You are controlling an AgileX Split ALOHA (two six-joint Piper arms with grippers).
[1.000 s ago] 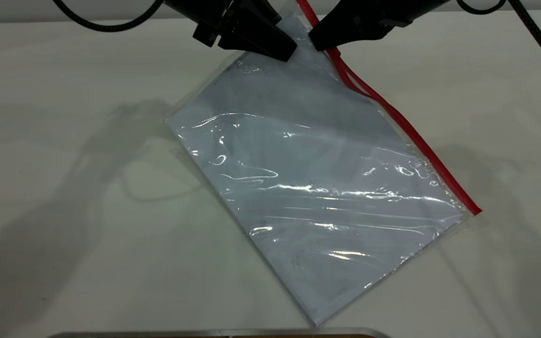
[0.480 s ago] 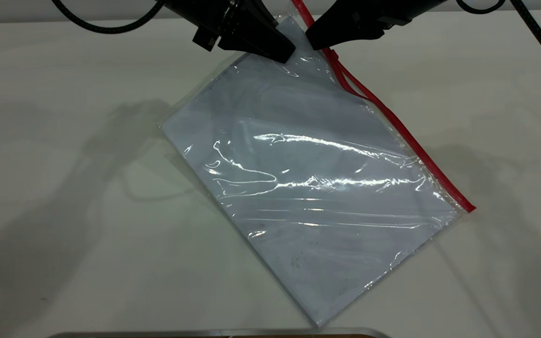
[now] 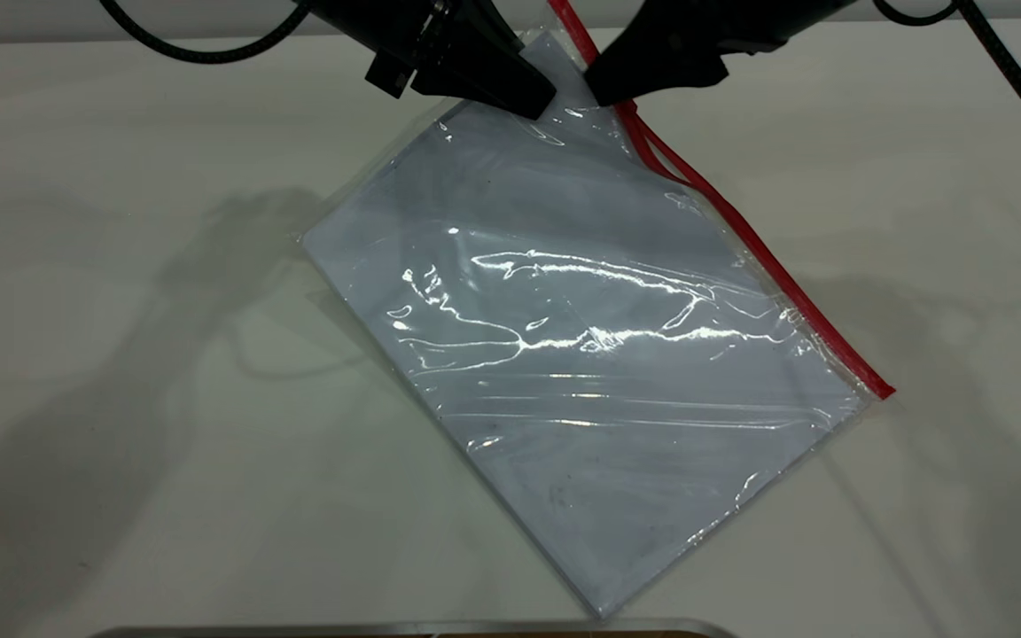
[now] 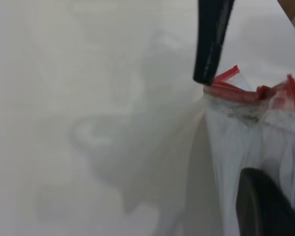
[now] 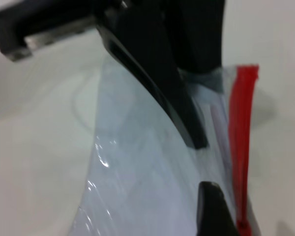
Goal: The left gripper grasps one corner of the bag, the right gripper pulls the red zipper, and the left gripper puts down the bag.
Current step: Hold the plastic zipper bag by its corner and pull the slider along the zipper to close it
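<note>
Lying slantwise on the white table (image 3: 120,443): the bag (image 3: 581,354), near corner close to a metal edge (image 3: 404,631), long axis running from there up toward both claws. Red zipper (image 3: 767,266) along the right-hand long edge, split open near the top. Farther back, lifted off the table, the corner of the bag (image 3: 555,62), pinched in the clenched left gripper (image 3: 539,99). Just beside it, the right gripper (image 3: 601,89) at the zipper's upper stretch, part open, not clamped.
</note>
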